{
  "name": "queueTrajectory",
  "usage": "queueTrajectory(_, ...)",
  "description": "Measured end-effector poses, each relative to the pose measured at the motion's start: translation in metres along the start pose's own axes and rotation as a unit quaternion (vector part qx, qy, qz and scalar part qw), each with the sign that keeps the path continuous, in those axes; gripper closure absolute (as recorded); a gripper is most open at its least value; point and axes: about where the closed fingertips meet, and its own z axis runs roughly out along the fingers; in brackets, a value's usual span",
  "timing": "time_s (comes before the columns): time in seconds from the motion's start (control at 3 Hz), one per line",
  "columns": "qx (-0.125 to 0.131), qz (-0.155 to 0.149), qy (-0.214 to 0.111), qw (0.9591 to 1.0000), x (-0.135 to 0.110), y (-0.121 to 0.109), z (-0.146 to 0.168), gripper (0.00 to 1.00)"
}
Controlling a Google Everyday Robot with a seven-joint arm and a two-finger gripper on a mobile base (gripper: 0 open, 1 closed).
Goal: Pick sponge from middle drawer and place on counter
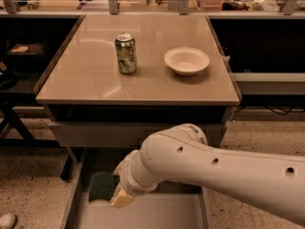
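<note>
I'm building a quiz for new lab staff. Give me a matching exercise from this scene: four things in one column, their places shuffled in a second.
Things:
1. can
2. bowl
3. sponge
4. gripper

Places:
A. held up over the open drawer, near its left wall
B. on the counter, right of the other item there
C. over the drawer, at the sponge's right edge
D. standing upright on the counter, left of the other item there

Pairs: 1-D, 2-B, 3-A, 4-C

Over the drawer (157, 214), the tool (122, 197) is covering the sponge's (101, 185) right edge; the arm (224, 175) is running off-frame rightwards.
</note>
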Motion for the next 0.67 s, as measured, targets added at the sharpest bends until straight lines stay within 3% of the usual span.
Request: queueTrajectory(0.67,0.001,-0.010,0.004,0.9999,-0.0079,0.0018,-0.0079,1.00)
